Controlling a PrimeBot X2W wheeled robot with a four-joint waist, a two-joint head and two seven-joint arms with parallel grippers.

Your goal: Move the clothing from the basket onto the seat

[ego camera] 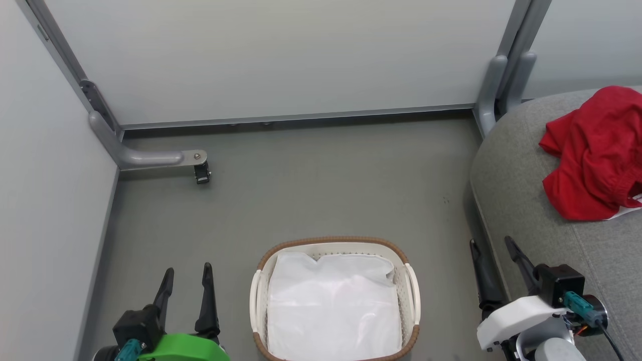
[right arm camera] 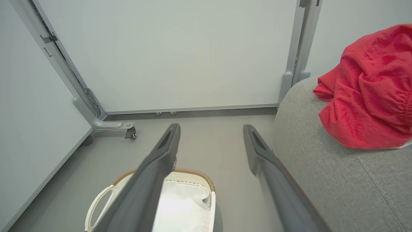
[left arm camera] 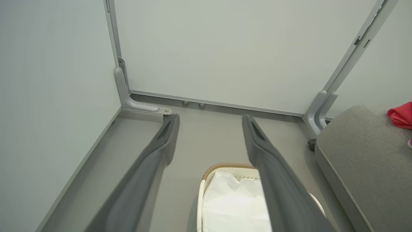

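A heap of bright red clothing (ego camera: 594, 155) lies bunched on the grey upholstered seat (ego camera: 521, 200) at the right of the head view. It is well apart from the white perforated basket (ego camera: 328, 242), which stands on the grey floor (ego camera: 321, 185) between the robot's two arms. Inside the basket's brown woven rim, a crumpled white cloth liner (ego camera: 333, 311) covers the bottom. The left gripper (ego camera: 188, 269), on its green wrist housing (ego camera: 185, 348), hangs at the lower left, near the basket's left side. Its two dark fingers point up the view and stand apart with nothing between them. The right gripper (ego camera: 490, 242), on a white wrist housing (ego camera: 516, 313), sits at the lower right in the gap between basket and seat. Its fingers are likewise parted and grip nothing, and they lean slightly to the left (the outer finger runs close along the seat's rounded edge). A sliver of white (ego camera: 627, 213) peeks from under the heap's lower edge, possibly a tag or trim. Pale partition panels (ego camera: 281, 55) in grey frames close off the back and left, and one frame foot ends in a small caster (ego camera: 201, 174). From the right wrist view, the red fabric sits on the cushion just above a seam line (right arm camera: 367, 174) in the upholstery.
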